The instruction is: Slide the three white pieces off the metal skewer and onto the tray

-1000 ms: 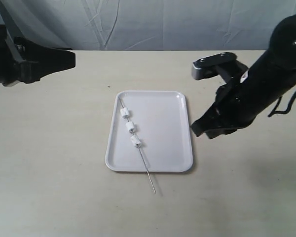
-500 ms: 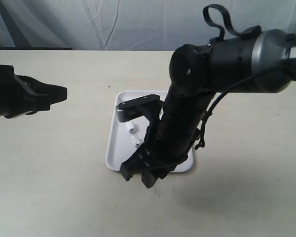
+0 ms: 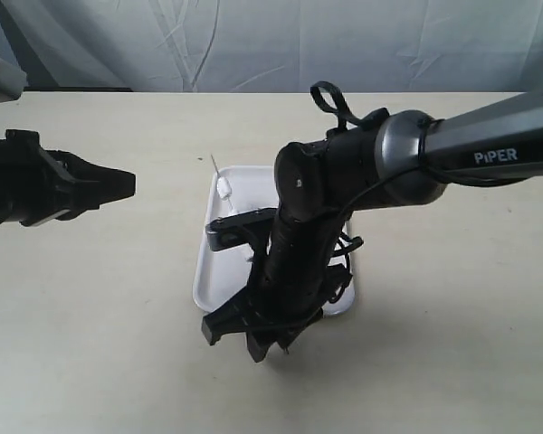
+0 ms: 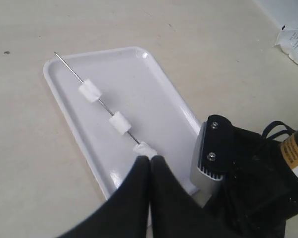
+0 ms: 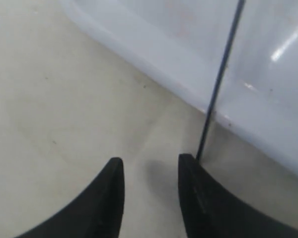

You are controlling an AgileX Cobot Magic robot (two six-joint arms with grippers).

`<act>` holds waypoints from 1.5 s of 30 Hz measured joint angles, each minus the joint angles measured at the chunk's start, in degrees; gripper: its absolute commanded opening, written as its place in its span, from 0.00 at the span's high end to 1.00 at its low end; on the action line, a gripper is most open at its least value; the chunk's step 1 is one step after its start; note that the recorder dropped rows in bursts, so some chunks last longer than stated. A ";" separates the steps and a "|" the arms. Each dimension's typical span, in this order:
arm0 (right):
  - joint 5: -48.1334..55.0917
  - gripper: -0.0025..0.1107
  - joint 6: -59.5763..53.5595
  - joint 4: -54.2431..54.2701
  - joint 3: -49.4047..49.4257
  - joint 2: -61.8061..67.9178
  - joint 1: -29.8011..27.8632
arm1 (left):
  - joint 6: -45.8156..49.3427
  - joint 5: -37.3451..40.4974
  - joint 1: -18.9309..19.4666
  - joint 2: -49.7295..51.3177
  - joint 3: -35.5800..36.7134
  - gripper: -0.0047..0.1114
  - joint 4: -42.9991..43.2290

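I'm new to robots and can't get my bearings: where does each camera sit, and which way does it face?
Exterior view: above the table, facing the grey backdrop; shows the left gripper at left, the right gripper at the tray's near edge.
Left wrist view: on the left arm, looking down at the metal skewer and three white pieces; its shut fingers show.
Right wrist view: on the right arm, low over the table, facing the tray's edge; its open fingers show.
Shared: both wrist views see the skewer.
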 measured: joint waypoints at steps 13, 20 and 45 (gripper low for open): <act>1.93 0.66 5.98 -11.06 -1.67 -1.74 0.00 | 0.00 -0.50 0.00 0.00 0.00 0.96 -0.52; 2.04 0.66 7.65 -11.69 -1.67 -2.16 0.00 | 0.00 -1.00 0.00 0.00 0.00 0.96 -0.52; 2.04 0.67 8.00 -9.71 -1.67 0.15 0.00 | 0.00 -1.14 0.00 0.00 0.00 0.96 -0.52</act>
